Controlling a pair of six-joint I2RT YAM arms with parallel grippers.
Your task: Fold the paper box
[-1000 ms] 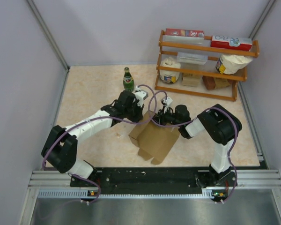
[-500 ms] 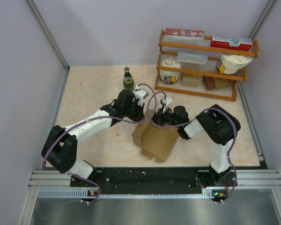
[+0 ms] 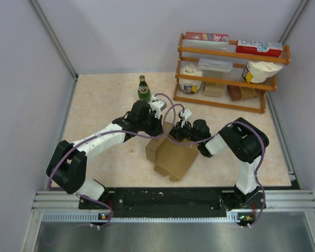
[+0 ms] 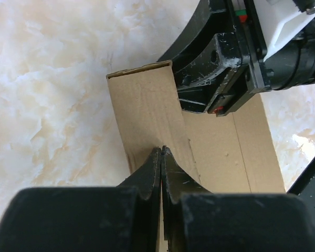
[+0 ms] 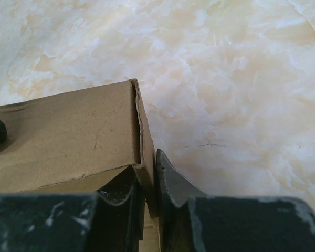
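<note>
A metal rail [image 3: 168,195] runs along the near edge of the table [image 3: 97,113], and both arms are fixed to it. The table top is pale and creamy, with cloudy marks like marble. Plain grey walls [image 3: 121,37] stand close on the left, the right and the back.

The paper box [image 3: 173,157] sits on the table near the middle, a little way in from the rail. It is brown, half folded, and turned at a slant. Its near corner comes close to the rail.

The right gripper [image 5: 149,176] is at the far edge of the box. Its two fingers [image 5: 170,181] pinch one thin wall of the box between them. The left gripper [image 4: 161,152] is just beside it, over a flap at the box's far left corner. Its fingers are pressed tight together with the tips on the flap. I cannot tell if any cardboard is caught between them.

There is a wide bare part of the table to the left of the box. On the right, the bent right arm [image 3: 244,139] fills much of the room.

Farther back, a green bottle [image 3: 143,89] stands upright near the left arm's wrist. A wooden rack [image 3: 262,107] with cartons and bags stands in the far right corner, well apart from the box.
</note>
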